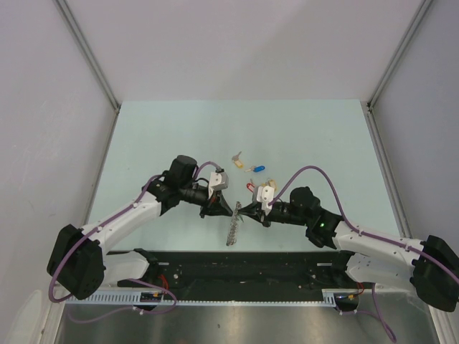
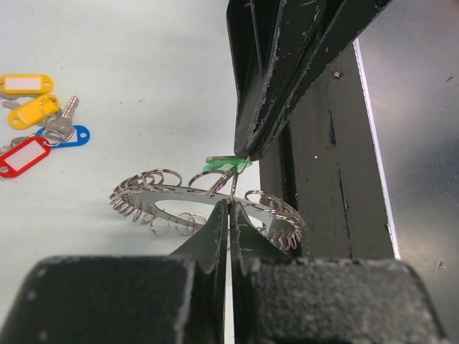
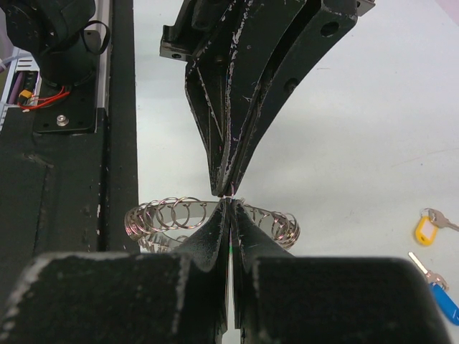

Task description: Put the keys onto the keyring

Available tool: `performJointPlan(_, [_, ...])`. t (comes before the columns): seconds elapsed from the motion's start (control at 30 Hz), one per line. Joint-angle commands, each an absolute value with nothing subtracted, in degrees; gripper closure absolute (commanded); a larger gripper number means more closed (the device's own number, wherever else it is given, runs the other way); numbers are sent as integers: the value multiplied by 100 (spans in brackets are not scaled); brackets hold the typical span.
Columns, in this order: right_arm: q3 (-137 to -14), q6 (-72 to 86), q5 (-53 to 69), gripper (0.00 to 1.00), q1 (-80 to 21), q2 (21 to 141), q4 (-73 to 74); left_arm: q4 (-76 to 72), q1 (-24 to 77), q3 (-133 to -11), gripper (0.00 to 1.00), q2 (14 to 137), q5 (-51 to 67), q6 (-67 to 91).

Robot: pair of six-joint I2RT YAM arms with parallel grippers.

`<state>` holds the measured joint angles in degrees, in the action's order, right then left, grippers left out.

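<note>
Top: left end effector [image 1: 225,209] and right end effector [image 1: 244,210] meet at the keyring [image 1: 233,228]; loose keys [image 1: 249,169] on surface [image 1: 165,136] beyond it. Left wrist: left pinched shut on keyring rim, right clamped on green-tagged key [image 2: 226,165] at a loop. Right wrist: keyring loops look bare. Probably early: first key going on, others waiting.

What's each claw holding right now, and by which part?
Left claw pinches the keyring by its scalloped rim. Right claw pinches the green-tagged key, apparently by its tag, just above the ring.
</note>
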<state>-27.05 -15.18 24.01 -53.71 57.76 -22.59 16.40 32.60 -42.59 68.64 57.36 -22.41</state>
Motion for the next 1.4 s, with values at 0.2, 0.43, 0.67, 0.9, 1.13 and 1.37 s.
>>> performJointPlan(0.2, [-2768,-1652,2206,100,-5502,5994,-2435,1073,3261,-4324,100,6750,6082,-1934])
performJointPlan(0.43, [-2786,-1652,2215,100,-5546,6117,-2470,809,3269,-4228,100,6645,6100,-1706])
performJointPlan(0.67, [-2795,-1503,2486,100,-5493,6100,-2549,747,3261,-4131,100,6495,6012,-1846])
performJointPlan(0.9, [-2786,-1275,3014,100,-5238,6038,-2575,694,3270,-4069,100,6372,5871,-1890])
performJointPlan(1.13, [-2848,-1239,3295,100,-5107,6143,-2505,361,3261,-3929,100,6161,5704,-1635])
performJointPlan(1.37, [-2900,-1213,3515,100,-5028,6240,-2452,220,3261,-3850,99,5968,5493,-1520])
